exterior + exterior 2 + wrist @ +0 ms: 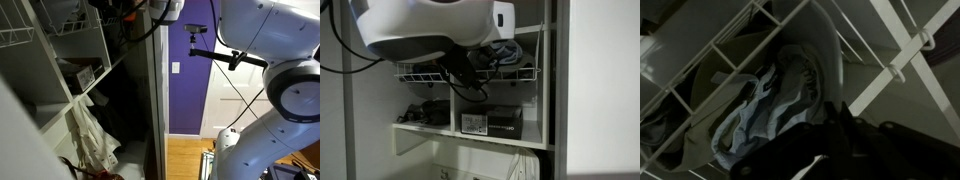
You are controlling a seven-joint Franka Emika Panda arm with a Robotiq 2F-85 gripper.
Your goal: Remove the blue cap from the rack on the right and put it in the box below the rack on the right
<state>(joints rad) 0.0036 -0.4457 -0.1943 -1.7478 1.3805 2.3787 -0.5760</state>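
In the wrist view the blue cap (770,100), a crumpled grey-blue cloth, lies on the white wire rods of the rack (890,70). My gripper (840,108) is dark at the bottom. Its two fingers are pressed together, with their tips at the cap's near edge, apparently pinching the cloth. In an exterior view the rack (420,72) hangs above a shelf that holds the black box (492,122) with its white label. The cap (503,50) shows as a bluish lump on the rack, beside my gripper (467,78). The box (82,73) also shows in an exterior view.
A white divider wall (453,108) separates the shelf compartments, with dark items (425,113) beside the box. A pale cloth (92,135) hangs below the shelves. A white vertical panel (158,100) edges the cabinet. My bulky white arm (420,25) fills the space in front of the rack.
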